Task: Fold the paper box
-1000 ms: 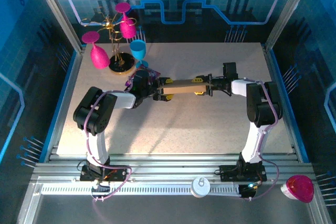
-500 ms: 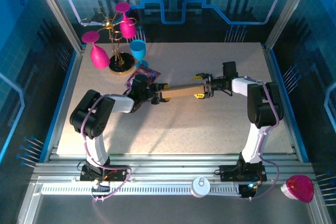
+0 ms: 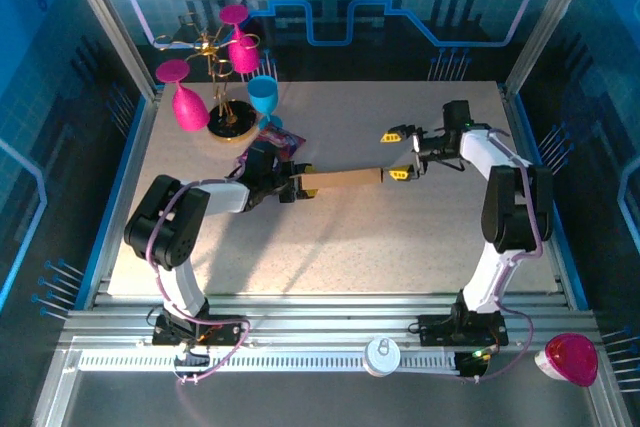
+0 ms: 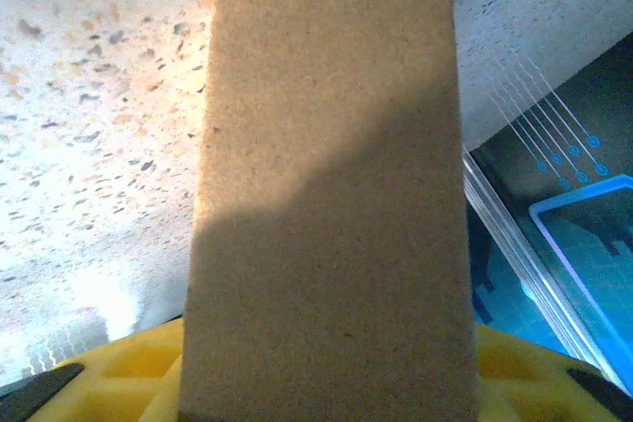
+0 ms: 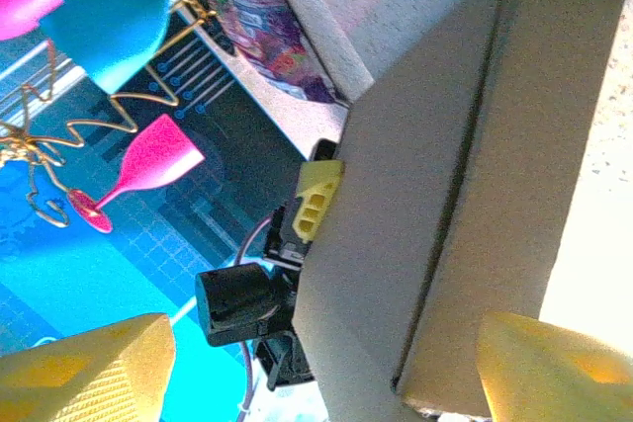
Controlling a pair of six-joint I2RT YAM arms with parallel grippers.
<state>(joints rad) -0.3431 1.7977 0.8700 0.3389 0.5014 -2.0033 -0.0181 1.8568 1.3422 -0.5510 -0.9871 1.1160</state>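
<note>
Plain brown paper box [image 3: 342,179], folded flat, lengthwise left-to-right

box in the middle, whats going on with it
The left gripper is clamped on the left end of the brown box and holds it out sideways over the table. The right gripper is open at the box's other end, with its fingers spread on either side rather than closed on it. From the top view the box looks like a slim, closed-up slab. Whether the folding is finished can't be told from here.
</note>
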